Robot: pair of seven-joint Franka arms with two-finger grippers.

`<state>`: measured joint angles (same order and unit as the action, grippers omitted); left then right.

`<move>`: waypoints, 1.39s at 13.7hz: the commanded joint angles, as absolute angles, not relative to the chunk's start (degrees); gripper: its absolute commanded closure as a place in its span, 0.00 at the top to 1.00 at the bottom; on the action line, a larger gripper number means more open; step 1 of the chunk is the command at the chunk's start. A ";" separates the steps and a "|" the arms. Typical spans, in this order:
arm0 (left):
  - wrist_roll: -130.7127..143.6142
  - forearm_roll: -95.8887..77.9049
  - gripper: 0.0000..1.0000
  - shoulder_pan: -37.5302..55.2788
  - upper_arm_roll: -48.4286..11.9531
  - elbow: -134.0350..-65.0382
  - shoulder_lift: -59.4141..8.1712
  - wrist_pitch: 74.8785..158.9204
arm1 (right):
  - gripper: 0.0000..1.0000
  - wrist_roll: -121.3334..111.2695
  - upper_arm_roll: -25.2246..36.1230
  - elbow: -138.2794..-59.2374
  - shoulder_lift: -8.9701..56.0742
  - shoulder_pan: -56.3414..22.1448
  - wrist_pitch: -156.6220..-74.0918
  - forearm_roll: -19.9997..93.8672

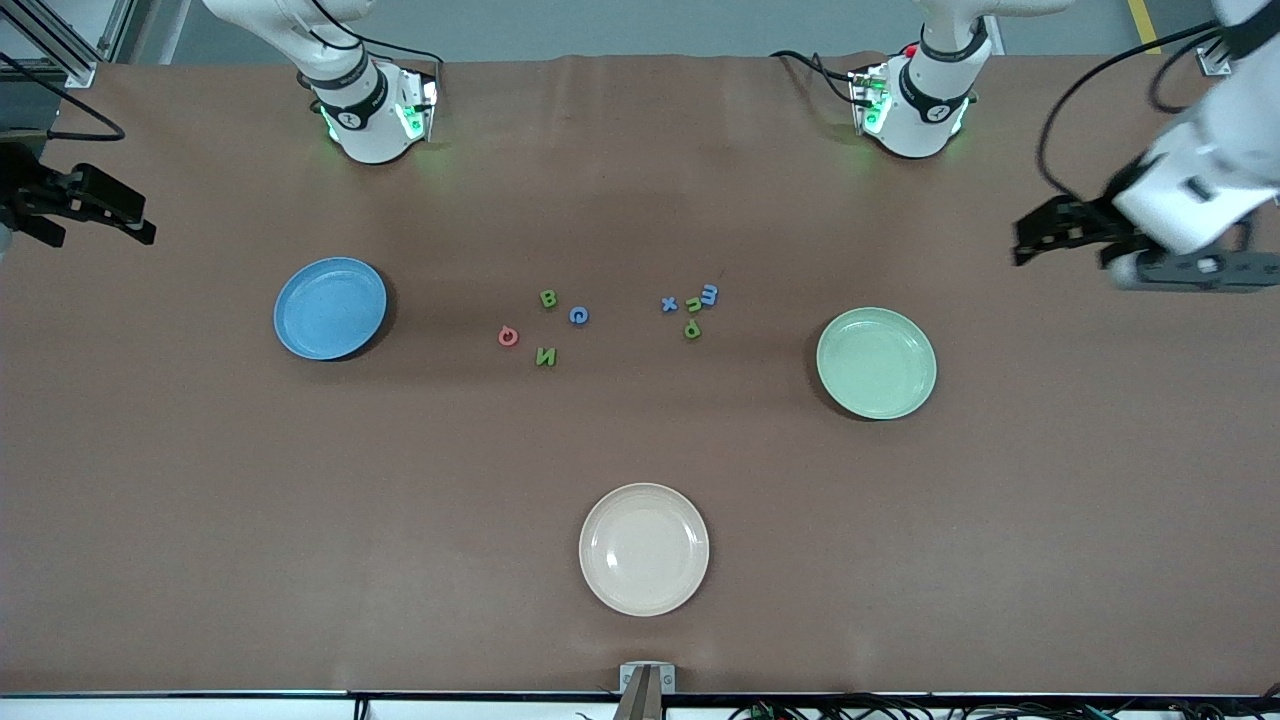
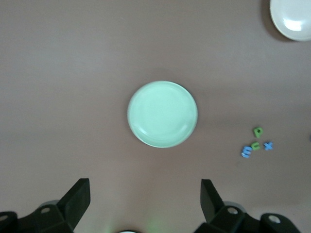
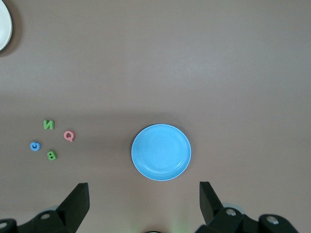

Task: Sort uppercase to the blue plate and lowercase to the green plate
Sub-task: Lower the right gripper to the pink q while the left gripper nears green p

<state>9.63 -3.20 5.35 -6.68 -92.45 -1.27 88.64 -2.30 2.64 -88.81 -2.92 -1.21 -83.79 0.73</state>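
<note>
The wide brown surface (image 1: pixel 640 440) has a matte, cloth-like look, with a faint crease near the arm bases.

Three round, shallow, smooth plates lie on it, well apart. The mid-blue plate (image 1: pixel 330 307) is toward the right arm's end, the pale mint-green plate (image 1: pixel 876 362) toward the left arm's end, and the cream plate (image 1: pixel 644 549) nearest to the front camera, between them.

The right pincer (image 1: pixel 95 208) hangs over the surface at its arm's end, partly cut off by the picture edge; its black fingers (image 3: pixel 77 201) stand wide apart and hold nothing. The left pincer (image 1: pixel 1060 235) hangs over the surface at the other end (blurred in the front view), fingers (image 2: pixel 80 199) also wide apart and empty.

Between the blue and green plates lie tiny flat foam letters. Nearer the blue plate: pink-red Q (image 1: pixel 508 336), green B (image 1: pixel 548 298), blue G (image 1: pixel 578 316), green N (image 1: pixel 546 356). Nearer the green plate: blue x (image 1: pixel 669 303), blue m (image 1: pixel 709 294), green p (image 1: pixel 692 329), and one small green letter (image 1: pixel 694 305) touching the m, too small to read.
</note>
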 commanded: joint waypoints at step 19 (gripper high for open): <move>62.48 11.67 1.00 24.60 -20.74 -94.21 -40.25 127.68 | 1.00 -2.29 2.02 -103.24 14.24 -13.79 -109.65 6.50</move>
